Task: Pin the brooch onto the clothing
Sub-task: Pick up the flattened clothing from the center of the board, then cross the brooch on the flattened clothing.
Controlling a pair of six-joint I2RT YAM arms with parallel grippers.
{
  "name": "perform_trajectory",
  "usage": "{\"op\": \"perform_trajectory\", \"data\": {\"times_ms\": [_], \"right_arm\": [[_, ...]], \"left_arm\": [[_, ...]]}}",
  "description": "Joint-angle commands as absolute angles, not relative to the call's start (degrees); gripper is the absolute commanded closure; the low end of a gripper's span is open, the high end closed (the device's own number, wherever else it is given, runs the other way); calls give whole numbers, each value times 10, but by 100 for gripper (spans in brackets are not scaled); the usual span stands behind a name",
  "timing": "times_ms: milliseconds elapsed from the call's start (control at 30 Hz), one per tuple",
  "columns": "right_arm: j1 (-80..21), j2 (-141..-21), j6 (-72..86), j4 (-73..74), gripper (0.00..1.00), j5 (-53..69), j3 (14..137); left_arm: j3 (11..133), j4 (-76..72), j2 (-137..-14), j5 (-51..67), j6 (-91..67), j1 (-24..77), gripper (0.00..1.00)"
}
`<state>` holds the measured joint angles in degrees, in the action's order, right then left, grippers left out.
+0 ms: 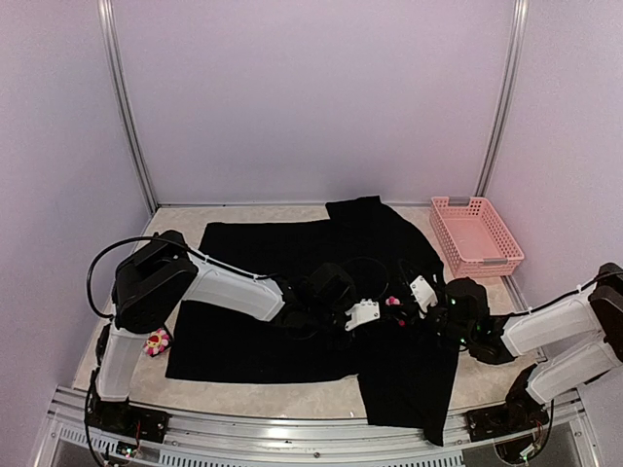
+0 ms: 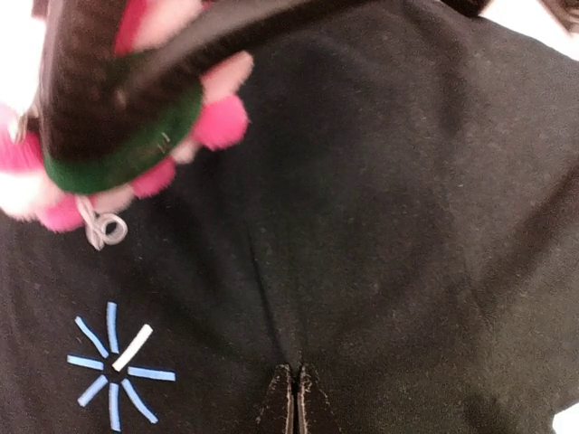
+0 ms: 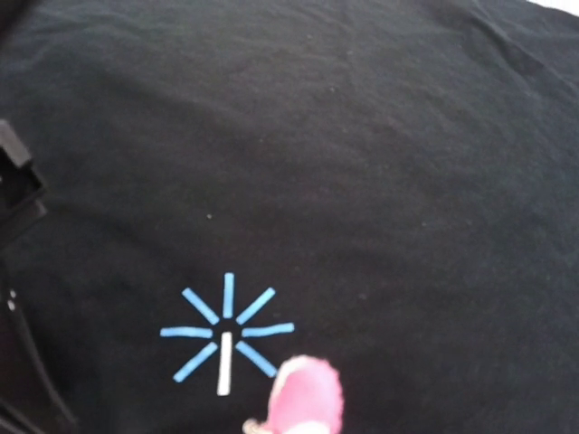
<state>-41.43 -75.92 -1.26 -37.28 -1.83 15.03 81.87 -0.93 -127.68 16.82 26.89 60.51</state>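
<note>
The clothing [image 1: 292, 263], a black T-shirt, lies spread over the table. Its light-blue starburst mark [image 3: 226, 332] also appears in the left wrist view [image 2: 118, 366]. The brooch [image 1: 392, 303], a pink and white plush flower with a dark green back [image 2: 127, 158], hangs just above the shirt beside the mark. My right gripper [image 1: 404, 300] is shut on it, and a silver pin clasp [image 2: 101, 226] dangles below. In the right wrist view only one pink petal [image 3: 308, 398] shows. My left gripper [image 2: 296, 398] is shut, pinching a raised crease of the shirt to the right of the mark.
A second flower brooch [image 1: 157, 341] lies on the table by the left arm's base. A pink basket [image 1: 477, 233] stands at the back right. The shirt's lower part hangs over the table's near edge [image 1: 419, 409].
</note>
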Motion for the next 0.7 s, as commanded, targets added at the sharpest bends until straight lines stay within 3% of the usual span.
{"op": "perform_trajectory", "data": {"times_ms": [0,333,667], "right_arm": [[-409,-749,-43,-416,100,20,145],[-418,-777,-126,-516,100,40,124],[-472,-844,-188,-567,100,-39,128]], "left_arm": [[765,-53,-1215,267,224,594,100],[711,-120,-1162,337,147,578,100],[704,-145,-1148,363,130,567,100]]}}
